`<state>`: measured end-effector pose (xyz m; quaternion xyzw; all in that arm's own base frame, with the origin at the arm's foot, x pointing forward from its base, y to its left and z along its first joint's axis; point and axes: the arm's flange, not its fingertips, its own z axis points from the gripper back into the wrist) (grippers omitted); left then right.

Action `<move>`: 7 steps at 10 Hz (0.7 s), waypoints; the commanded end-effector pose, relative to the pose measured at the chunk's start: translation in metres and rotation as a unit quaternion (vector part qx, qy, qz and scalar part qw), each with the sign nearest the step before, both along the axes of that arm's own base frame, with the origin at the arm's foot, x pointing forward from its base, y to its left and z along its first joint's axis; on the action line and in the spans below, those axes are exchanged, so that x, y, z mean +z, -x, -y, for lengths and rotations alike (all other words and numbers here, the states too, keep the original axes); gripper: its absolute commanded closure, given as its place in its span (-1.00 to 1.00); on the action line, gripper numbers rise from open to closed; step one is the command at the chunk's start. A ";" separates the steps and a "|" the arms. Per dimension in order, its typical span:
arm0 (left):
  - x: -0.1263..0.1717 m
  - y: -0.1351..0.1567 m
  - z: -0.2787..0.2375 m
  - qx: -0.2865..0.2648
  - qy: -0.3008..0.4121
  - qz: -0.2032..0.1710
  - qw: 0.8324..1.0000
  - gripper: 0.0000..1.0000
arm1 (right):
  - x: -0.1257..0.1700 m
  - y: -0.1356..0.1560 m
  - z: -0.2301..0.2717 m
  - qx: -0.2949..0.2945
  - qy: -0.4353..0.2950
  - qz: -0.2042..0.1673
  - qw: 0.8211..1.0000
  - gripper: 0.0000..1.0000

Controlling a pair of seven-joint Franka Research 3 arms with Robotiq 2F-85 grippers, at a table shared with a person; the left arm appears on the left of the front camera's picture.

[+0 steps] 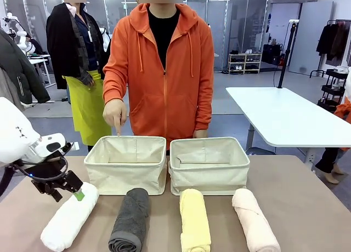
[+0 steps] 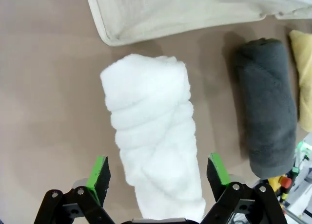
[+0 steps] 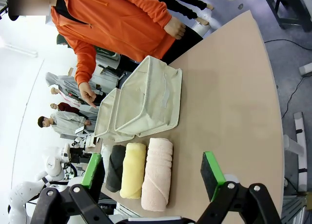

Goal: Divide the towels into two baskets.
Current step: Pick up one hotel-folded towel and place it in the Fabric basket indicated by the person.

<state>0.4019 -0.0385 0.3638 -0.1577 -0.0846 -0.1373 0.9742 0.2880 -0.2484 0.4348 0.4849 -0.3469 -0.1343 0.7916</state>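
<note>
Across the front view, four rolled towels lie side by side on the table (image 1: 307,208), just in front of two cream baskets: the white towel (image 1: 68,218) furthest left, then the dark grey towel (image 1: 130,219), the yellow towel (image 1: 194,222) and the peach-pink towel (image 1: 255,219). The left gripper (image 1: 68,193) hangs low over the white towel, and I cannot tell whether its green pad touches the terry. The person's hand (image 1: 115,114) points a finger down over the left basket (image 1: 126,170); it and the right basket (image 1: 208,172) both look empty.

Along the left wrist view, the jaws stand wide apart and hold nothing, with one pad on either side of the white roll. The step in hand looks to be the grasp. I would lower until the pads sit at mid-height of the roll, close across its width, and squeeze firmly, since soft cloth gives and a loose roll may unwind. The left basket lies just beyond the towel's far end, so the lift must clear its rim.

From the right wrist view, the right gripper (image 3: 152,169) is spread open and empty, high above the peach-pink end of the row
</note>
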 end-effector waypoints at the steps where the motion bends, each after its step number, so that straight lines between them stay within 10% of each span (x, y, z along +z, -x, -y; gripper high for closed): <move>1: -0.033 0.047 0.006 0.013 -0.013 0.003 1.000 -1.00 | 0.002 0.001 0.000 0.001 -0.003 0.006 1.000 -1.00; 5: -0.059 0.054 0.017 0.006 -0.042 -0.009 0.999 -0.93 | 0.002 0.001 0.000 0.001 -0.003 0.006 1.000 -1.00; 7: -0.062 0.056 0.018 0.005 -0.045 -0.008 0.999 -0.53 | 0.002 0.001 0.000 0.001 -0.003 0.006 1.000 -1.00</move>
